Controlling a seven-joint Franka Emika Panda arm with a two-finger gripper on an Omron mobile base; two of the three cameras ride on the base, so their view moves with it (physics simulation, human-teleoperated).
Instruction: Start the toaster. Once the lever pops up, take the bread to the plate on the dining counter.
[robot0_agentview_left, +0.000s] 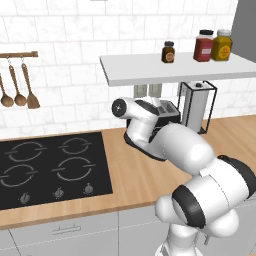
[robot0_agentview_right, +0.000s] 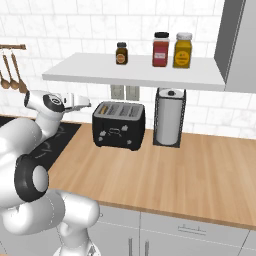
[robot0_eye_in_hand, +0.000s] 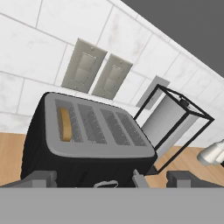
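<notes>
The black toaster (robot0_agentview_right: 119, 126) stands on the wooden counter against the tiled wall, below the shelf. Its top has several slots (robot0_eye_in_hand: 98, 124). The tan bread (robot0_eye_in_hand: 65, 124) sits down in the leftmost slot and also shows as a brown sliver of bread (robot0_agentview_right: 104, 108) in the right base view. My gripper (robot0_agentview_right: 88, 104) hovers just left of the toaster, level with its top, apart from it. In the hand view the gripper (robot0_eye_in_hand: 111, 179) is open, its fingertips (robot0_eye_in_hand: 40, 178) wide apart with nothing between them. In the left base view my arm hides most of the toaster (robot0_agentview_left: 169, 111). The plate and the dining counter are out of view.
A wire-framed paper towel stand (robot0_agentview_right: 169, 117) stands right beside the toaster. The white shelf (robot0_agentview_right: 135, 72) above carries three jars (robot0_agentview_right: 161, 49). A black hob (robot0_agentview_left: 50, 167) lies to the left, with wooden spoons (robot0_agentview_left: 19, 87) hanging above. Bare wooden counter (robot0_agentview_right: 175, 175) stretches right and forward.
</notes>
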